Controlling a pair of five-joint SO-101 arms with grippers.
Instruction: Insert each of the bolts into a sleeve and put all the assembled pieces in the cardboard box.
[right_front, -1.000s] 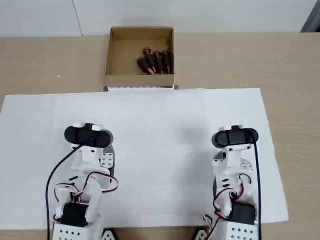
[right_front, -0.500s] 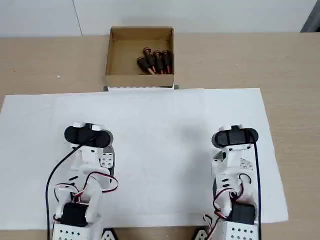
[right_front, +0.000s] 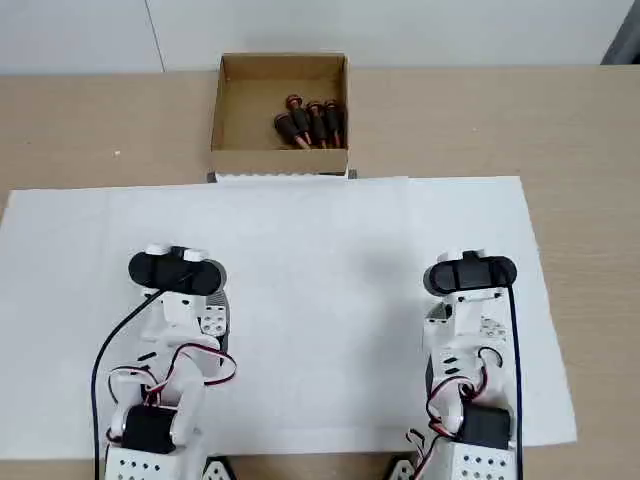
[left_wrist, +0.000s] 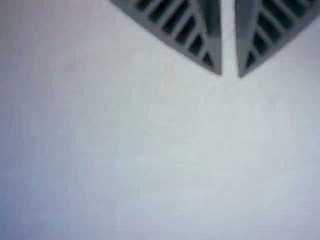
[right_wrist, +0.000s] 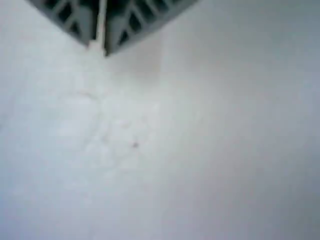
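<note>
Now, both my arms are folded low over the white paper sheet (right_front: 320, 260) that covers the near part of the wooden table (right_front: 100, 120), left arm (right_front: 178, 272) and right arm (right_front: 470, 272) well apart from each other. My left gripper (left_wrist: 229, 75) points down at bare paper; its two ribbed fingers (left_wrist: 200, 35) are drawn nearly together, a thin slit between the tips, nothing pinched. My right gripper (right_wrist: 97, 49) is likewise over bare paper, fingers (right_wrist: 127, 22) pressed close with barely a line of light between them, also holding nothing. The paper under it shows faint creases and a small dark speck. The cardboard box (right_front: 240, 115) sits open-topped on the table at the far edge of the sheet, its near wall just touching the paper's edge, well away from both grippers. Inside it, toward the right-hand side, lie the assembled pieces (right_front: 310, 122): four by my count, dark with reddish-brown ends, packed side by side and touching, round heads toward the far wall. The left half of the box floor is bare cardboard.
</note>
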